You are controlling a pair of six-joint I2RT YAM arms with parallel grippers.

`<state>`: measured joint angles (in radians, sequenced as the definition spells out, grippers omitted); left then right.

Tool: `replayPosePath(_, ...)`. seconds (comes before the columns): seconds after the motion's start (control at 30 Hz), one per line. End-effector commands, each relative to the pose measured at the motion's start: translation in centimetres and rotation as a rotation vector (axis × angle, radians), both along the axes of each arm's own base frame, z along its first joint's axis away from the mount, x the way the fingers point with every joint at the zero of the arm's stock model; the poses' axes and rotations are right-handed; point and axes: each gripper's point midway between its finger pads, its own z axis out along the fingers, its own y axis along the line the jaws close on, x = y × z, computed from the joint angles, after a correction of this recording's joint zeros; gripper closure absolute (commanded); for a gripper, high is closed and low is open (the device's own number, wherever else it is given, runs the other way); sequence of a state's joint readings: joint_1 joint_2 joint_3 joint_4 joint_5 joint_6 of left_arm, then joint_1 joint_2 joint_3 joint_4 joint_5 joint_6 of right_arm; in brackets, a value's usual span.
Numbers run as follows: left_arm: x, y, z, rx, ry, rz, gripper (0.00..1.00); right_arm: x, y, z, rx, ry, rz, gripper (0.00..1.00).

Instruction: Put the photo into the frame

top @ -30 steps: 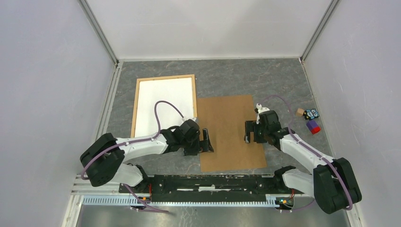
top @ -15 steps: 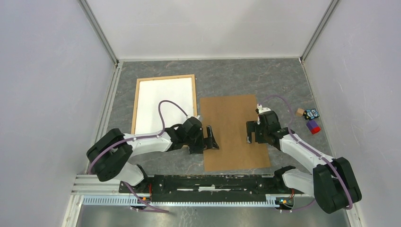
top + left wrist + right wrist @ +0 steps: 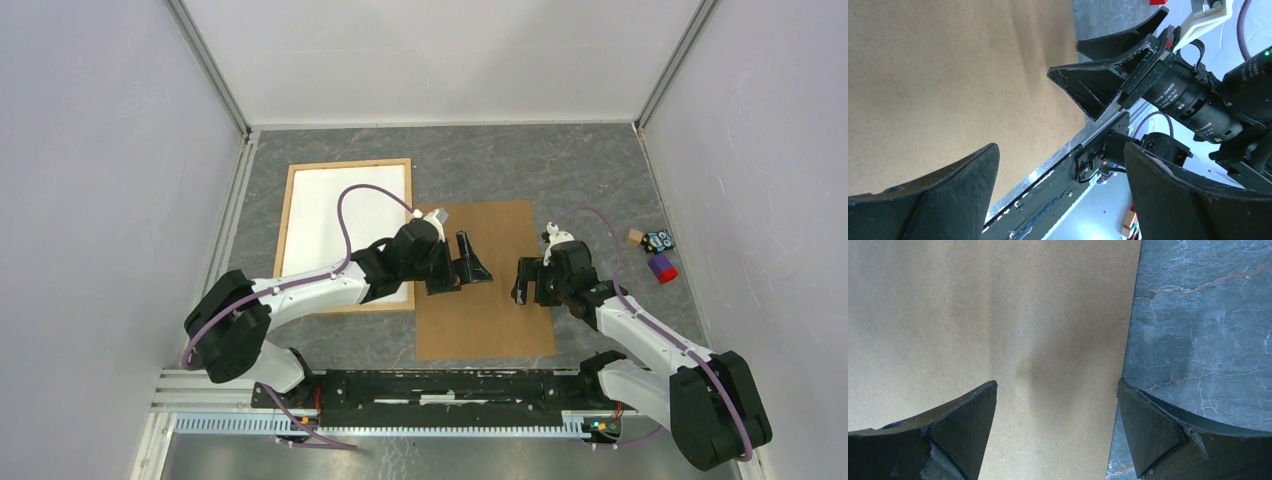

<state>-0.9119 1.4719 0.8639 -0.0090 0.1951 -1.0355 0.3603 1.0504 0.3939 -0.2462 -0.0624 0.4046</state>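
The frame (image 3: 350, 162), thin light wood, lies flat at the left with a white sheet (image 3: 340, 215) filling it. The photo is out of view in every view. My left gripper (image 3: 465, 268) hangs open above the left part of a plain brown board (image 3: 490, 320), fingers pointing right with nothing between them (image 3: 1060, 150). My right gripper (image 3: 530, 285) is open too. It straddles the board's right edge (image 3: 1057, 384), one finger over the board (image 3: 998, 315) and the other over the grey table. The left wrist view shows the right arm's fingers (image 3: 1098, 85) facing it.
Small toys sit at the right wall: a tan cube (image 3: 634, 236), a blue-black piece (image 3: 658, 240) and a red block (image 3: 664, 270). The black base rail (image 3: 440, 385) runs along the near edge. White walls close in the grey marbled table (image 3: 560, 170).
My left gripper has swung right and farther from the bases, from the board's left edge to over the board. The right gripper has barely moved. The brown board has shifted a little.
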Motion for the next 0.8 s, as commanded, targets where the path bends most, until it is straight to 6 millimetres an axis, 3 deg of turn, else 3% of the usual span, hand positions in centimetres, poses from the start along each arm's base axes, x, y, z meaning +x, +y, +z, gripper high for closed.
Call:
replayPosePath(0.0,0.0,0.6,2.0,-0.003,-0.038,-0.014,0.0,-4.8,-1.4,-2.9,-0.052,0.207,-0.029,0.05)
replayPosePath(0.1,-1.0,3.1,0.8,0.101,-0.033,-0.025,0.0,-4.0,-2.8,-2.0,-0.15,0.196,-0.031,0.04)
replayPosePath(0.27,-3.7,7.4,-1.8,0.275,0.057,-0.034,0.0,-4.1,-3.6,-0.8,-0.249,0.242,0.002,0.06)
replayPosePath(0.47,-5.1,11.5,-4.8,0.467,0.174,0.064,0.0,-4.7,-3.3,-0.5,-0.279,0.281,0.038,0.09)
replayPosePath(0.63,-4.9,12.6,-6.5,0.505,0.228,0.188,0.05,-4.5,-2.2,-0.1,-0.27,0.291,0.077,0.11)
replayPosePath(0.77,-4.1,11.9,-7.4,0.493,0.217,0.215,0.06,-4.5,-1.7,-0.4,-0.258,0.294,0.093,0.11)
